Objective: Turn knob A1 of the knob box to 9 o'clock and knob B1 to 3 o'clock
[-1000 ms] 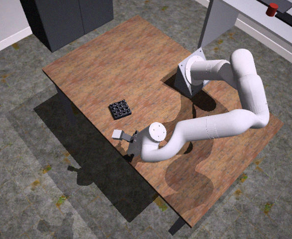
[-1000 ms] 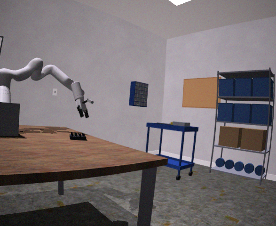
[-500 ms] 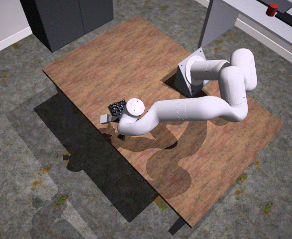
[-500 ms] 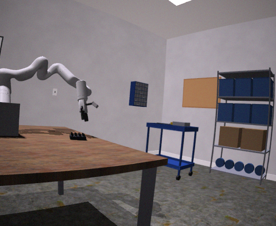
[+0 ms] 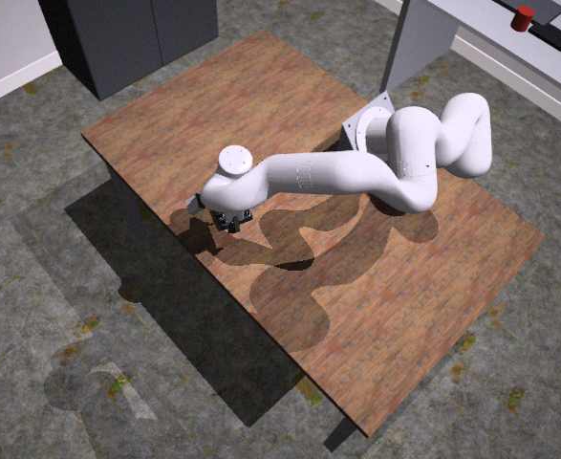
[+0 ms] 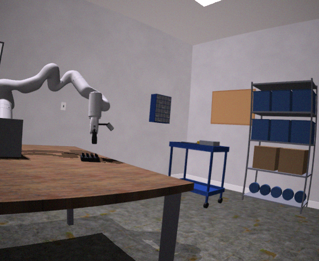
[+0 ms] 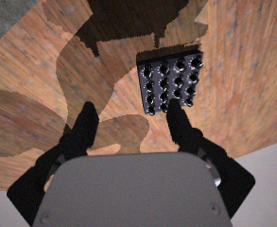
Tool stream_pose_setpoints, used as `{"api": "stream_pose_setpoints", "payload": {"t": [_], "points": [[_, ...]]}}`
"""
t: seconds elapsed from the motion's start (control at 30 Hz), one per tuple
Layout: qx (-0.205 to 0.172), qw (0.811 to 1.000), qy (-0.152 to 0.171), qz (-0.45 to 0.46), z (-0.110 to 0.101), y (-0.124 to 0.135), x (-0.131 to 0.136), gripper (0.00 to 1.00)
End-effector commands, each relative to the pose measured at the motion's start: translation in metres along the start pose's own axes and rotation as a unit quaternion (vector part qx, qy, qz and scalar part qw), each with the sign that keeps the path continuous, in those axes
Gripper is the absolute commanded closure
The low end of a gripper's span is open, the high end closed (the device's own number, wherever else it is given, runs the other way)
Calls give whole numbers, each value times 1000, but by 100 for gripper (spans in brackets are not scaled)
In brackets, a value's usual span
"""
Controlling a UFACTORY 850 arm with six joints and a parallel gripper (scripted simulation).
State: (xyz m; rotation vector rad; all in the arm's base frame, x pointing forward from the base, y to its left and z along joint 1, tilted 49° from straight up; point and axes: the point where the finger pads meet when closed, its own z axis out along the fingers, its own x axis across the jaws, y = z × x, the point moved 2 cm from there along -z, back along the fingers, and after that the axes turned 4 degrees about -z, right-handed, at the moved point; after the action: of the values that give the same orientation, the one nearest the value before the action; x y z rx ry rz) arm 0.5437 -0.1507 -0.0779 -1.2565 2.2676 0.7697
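Gripper [image 7: 129, 120] fully released, nothing between the fingers. It hangs above the knob box [image 7: 170, 83], pointing down, with clear air between the fingertips and the box

Wrist view: knob box sits on the wooden table [image 7: 242, 71] ahead of the gripper and off toward one finger. That finger's tip overlaps the near edge of the box in the picture; the other finger is over bare wood and arm shadow. Box is dark, with a 4x4 grid of black knobs. White lines and printed names are too small and blurred to read, so knob positions can't be told. Socket side not identifiable either

Exterior view: the height gap shows here only. Gripper [image 6: 94, 138] hangs over the knob box [image 6: 89, 157], which stands flat on the table [image 6: 69, 179], near the far edge. Wrist link is vertical; a small grey camera block [image 6: 110, 126] juts out beside it. Knobs show only as a row of bumps

Top view: the box itself is partly hidden under the white arm [image 5: 319, 172] and wrist; its lower part and the dark gripper [image 5: 231, 220] poke out below the forearm, over heavy shadow. This view does show the layout: arm base plate [image 5: 355, 129] at one table edge, arm folded back and reaching across to the opposite long edge of the table [image 5: 394, 306]
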Motion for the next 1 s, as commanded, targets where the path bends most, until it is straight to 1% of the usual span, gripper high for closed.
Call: {"api": "stream_pose_setpoints", "payload": {"t": [0.0,0.03,0.1,0.2,0.33,0.97], "points": [[-6,999,-19,-28,6,6,21,0],[-6,999,-19,-28,6,6,21,0],[-12,998,-33,-49,12,14,36,0],[-17,996,-49,-71,18,22,52,0],[-20,994,-62,-87,23,29,63,0],[-20,993,-65,-91,24,31,66,0]]}}
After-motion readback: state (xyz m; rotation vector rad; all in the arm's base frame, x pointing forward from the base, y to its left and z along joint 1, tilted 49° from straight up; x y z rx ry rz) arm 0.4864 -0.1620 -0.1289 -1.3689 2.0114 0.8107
